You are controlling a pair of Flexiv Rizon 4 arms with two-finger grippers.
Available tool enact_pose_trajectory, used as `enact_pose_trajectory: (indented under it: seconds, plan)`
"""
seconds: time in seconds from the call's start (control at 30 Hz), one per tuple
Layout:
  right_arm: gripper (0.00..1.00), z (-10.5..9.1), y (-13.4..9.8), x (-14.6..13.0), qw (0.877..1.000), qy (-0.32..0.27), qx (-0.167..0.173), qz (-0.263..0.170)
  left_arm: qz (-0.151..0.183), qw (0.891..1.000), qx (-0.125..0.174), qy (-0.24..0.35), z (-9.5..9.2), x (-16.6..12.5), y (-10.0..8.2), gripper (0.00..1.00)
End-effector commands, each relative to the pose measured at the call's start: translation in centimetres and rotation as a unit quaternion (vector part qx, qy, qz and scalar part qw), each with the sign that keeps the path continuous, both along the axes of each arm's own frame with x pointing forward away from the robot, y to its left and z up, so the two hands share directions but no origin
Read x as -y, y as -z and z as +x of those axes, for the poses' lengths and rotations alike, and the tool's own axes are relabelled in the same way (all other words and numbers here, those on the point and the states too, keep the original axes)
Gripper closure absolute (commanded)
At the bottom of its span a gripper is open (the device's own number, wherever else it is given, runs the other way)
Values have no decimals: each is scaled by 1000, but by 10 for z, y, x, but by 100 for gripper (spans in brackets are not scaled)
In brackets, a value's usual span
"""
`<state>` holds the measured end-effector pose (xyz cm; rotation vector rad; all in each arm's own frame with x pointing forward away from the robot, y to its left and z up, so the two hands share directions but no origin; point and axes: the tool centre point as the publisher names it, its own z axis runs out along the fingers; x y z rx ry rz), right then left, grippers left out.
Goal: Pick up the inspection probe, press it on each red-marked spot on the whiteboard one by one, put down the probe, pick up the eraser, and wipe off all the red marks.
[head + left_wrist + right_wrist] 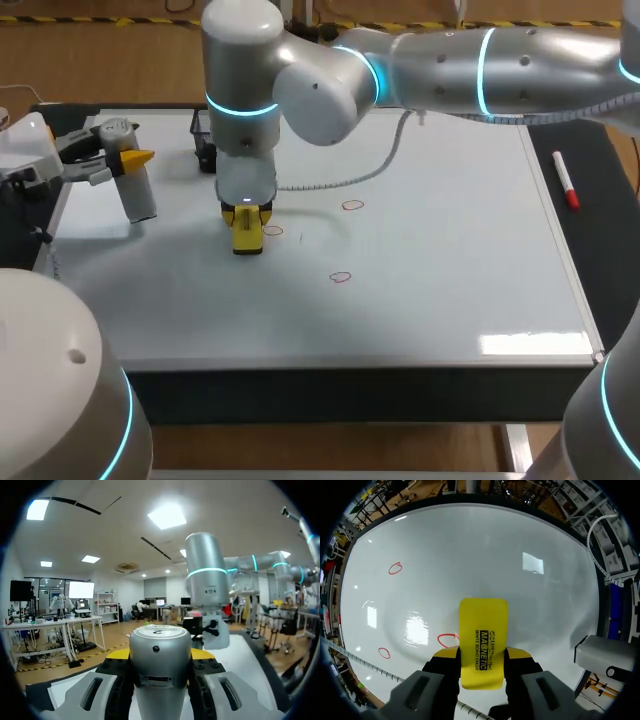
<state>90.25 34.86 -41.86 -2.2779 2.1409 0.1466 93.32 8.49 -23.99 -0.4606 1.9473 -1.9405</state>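
1. Now the step in hand looks to be the wipe. The right gripper (483,656) is clenched on the yellow eraser (483,630), with one finger on each long edge. The eraser's far end is down on the whiteboard (470,540).
2. The first red mark (447,640) sits just beside the eraser's edge, near the fingertips. A short sideways slide should be enough to cover it.
3. For a clean wipe, hold the pad flat with steady downward pressure. Carry it across the whole loop, since a tilted pad would likely leave a faint arc.
4. The second red mark (352,205) and the third red mark (341,277) lie farther out on the board, apart from each other. Each will need its own pass, best taken one at a time, lifting little between them.
5. A coiled cable (330,182) trails over the board near the second mark. The stroke there should stay short so it does not drag the cable.
6. The left gripper (160,656) is grasping the inspection probe (160,642). It holds the probe roughly upright near the board's left edge, well apart from the wiping path, so it can stay put.
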Motion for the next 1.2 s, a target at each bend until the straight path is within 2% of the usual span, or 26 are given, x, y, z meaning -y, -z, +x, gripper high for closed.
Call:
enact_pose_trajectory:
  seconds: [0.03,0.87,1.2]
  plan:
    - [100,5,5,-1,1000,1,-6,-6,0,1000,1,0,-1,0,-1,100]
    - [100,17,15,44,999,35,-3,-15,0,1000,1,0,-1,0,-1,100]
    - [100,21,11,65,999,50,0,-9,0,1000,1,0,-1,0,-1,100]
